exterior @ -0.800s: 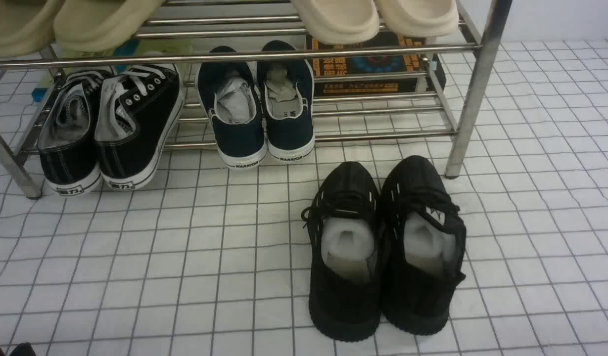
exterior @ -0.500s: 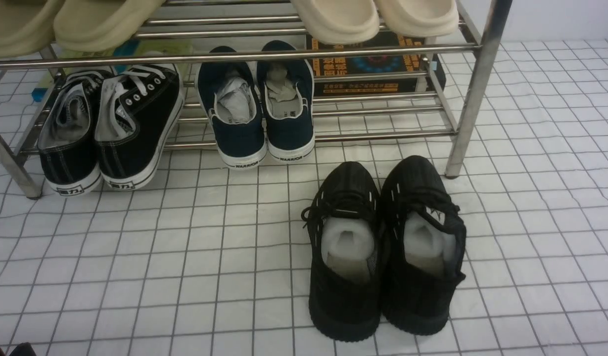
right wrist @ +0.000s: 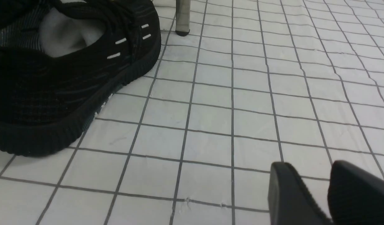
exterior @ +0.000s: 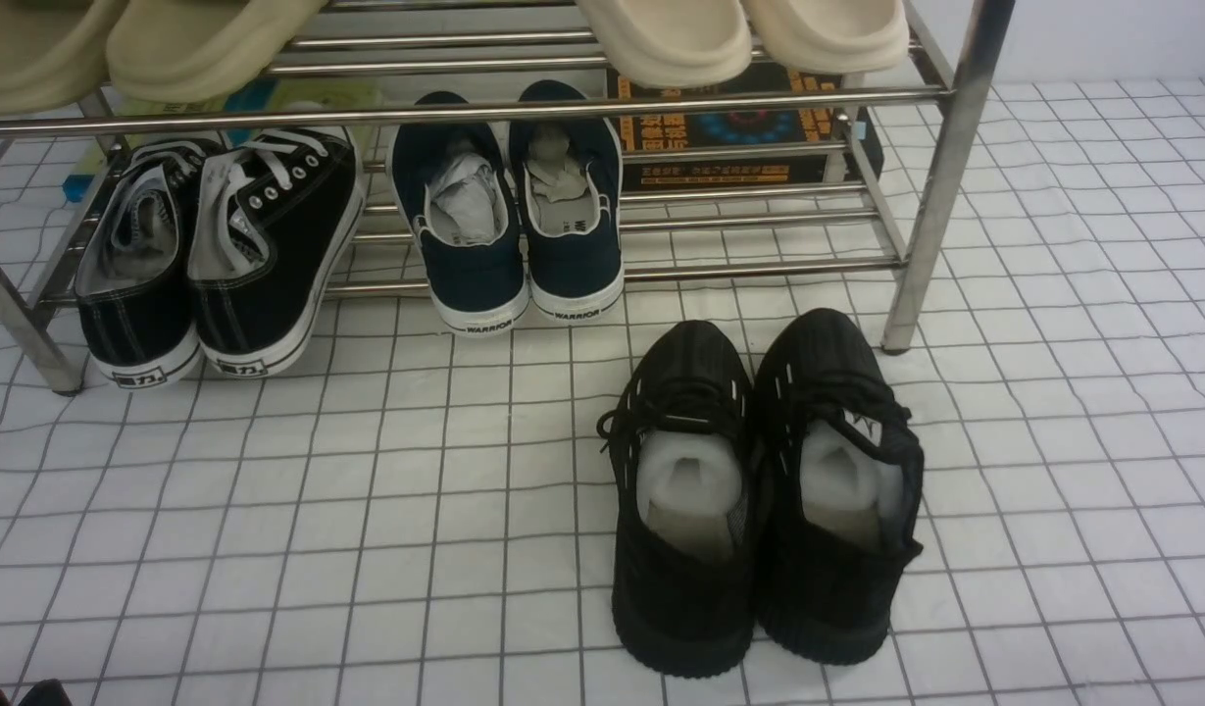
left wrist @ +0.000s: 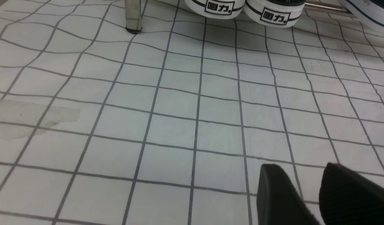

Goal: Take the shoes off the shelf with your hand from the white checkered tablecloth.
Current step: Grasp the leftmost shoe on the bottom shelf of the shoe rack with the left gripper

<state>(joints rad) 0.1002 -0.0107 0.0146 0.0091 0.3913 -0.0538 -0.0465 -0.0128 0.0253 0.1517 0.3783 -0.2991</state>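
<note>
The shoes [exterior: 220,255], black canvas lace-ups with white laces and soles, rest on the lowest tier of the chrome shelf [exterior: 940,186] at its left end, heels over the front bar. Their white heels [left wrist: 245,7] show at the far edge of the left wrist view. My left gripper [left wrist: 301,168] hovers low over the white checkered tablecloth [exterior: 367,510], well short of them, open and empty. In the right wrist view my right gripper [right wrist: 307,167] is open too, with only cloth between its fingers. Neither hand shows clearly in the front view.
All-black knit sneakers [exterior: 759,490] stand on the cloth before the shelf's right leg, beside my right gripper. Navy slip-ons [exterior: 514,216] share the low tier. Beige slippers [exterior: 739,34] sit on the upper tier, and a dark box [exterior: 729,137] stands behind. A shelf leg [left wrist: 133,15] stands left of the heels.
</note>
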